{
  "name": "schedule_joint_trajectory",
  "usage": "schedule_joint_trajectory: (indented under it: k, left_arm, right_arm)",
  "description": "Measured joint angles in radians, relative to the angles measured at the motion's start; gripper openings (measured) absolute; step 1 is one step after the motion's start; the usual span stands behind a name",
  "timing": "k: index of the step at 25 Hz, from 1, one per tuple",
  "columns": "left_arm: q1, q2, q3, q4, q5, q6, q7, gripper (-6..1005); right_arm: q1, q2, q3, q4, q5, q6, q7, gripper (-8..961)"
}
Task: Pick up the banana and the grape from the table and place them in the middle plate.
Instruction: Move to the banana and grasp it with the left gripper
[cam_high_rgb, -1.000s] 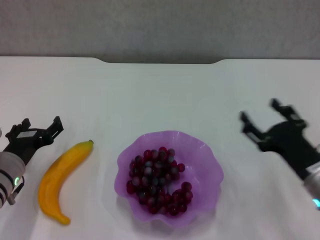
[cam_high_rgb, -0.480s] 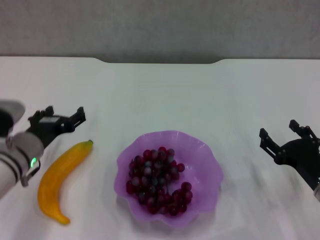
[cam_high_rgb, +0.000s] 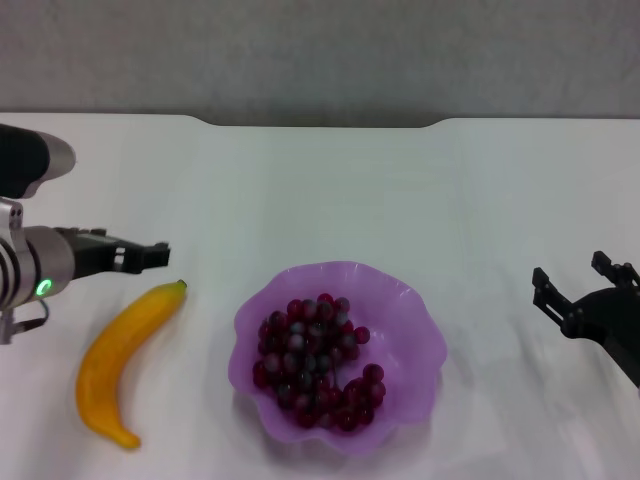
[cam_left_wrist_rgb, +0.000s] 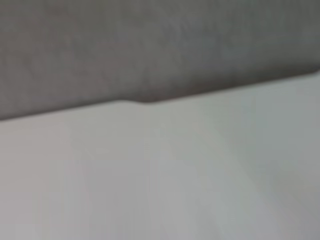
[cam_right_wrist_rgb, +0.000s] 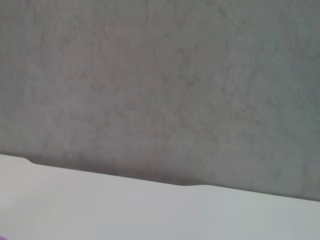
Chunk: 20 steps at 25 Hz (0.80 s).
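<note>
The banana (cam_high_rgb: 125, 360) lies on the white table (cam_high_rgb: 330, 190) at the left, with its green stem end toward the far side. The grape bunch (cam_high_rgb: 315, 365) lies inside the middle plate (cam_high_rgb: 420, 330), a purple scalloped dish at the front centre. My left gripper (cam_high_rgb: 150, 254) is turned side-on, open and empty, just beyond the banana's stem end and above the table. My right gripper (cam_high_rgb: 575, 280) is open and empty, well to the right of the plate near the right edge of the view. Both wrist views show only table and wall.
The table's far edge has a shallow notch (cam_high_rgb: 320, 122) with a grey wall (cam_high_rgb: 320, 50) behind it. The left wrist view shows bare tabletop (cam_left_wrist_rgb: 175, 175); the right wrist view shows the wall (cam_right_wrist_rgb: 160, 75) above the table edge.
My left arm has risen and swung right, toward the banana's stem end, and its gripper has turned side-on. My right gripper has drawn back to the right and lower, away from the plate.
</note>
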Motion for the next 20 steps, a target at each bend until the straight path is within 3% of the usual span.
schedule_joint_trajectory:
  k: [4,10,20]
  left_arm:
    - [-0.024,-0.002,-0.042,-0.014,0.078,-0.124,0.029,892]
    - [-0.033,-0.006,0.000,0.011,0.222,-0.169,0.077,892]
    - [-0.136,-0.007,0.001,0.167,0.202,-0.273,0.077,891]
  right_arm:
    - [0.004,-0.001,-0.001,-0.007,0.000,0.007,0.000,847]
    - [-0.001,-0.001,0.005,-0.009,0.024,-0.001,0.000,848]
    - [0.006,-0.001,0.003,-0.023,0.026,0.005,-0.002,848]
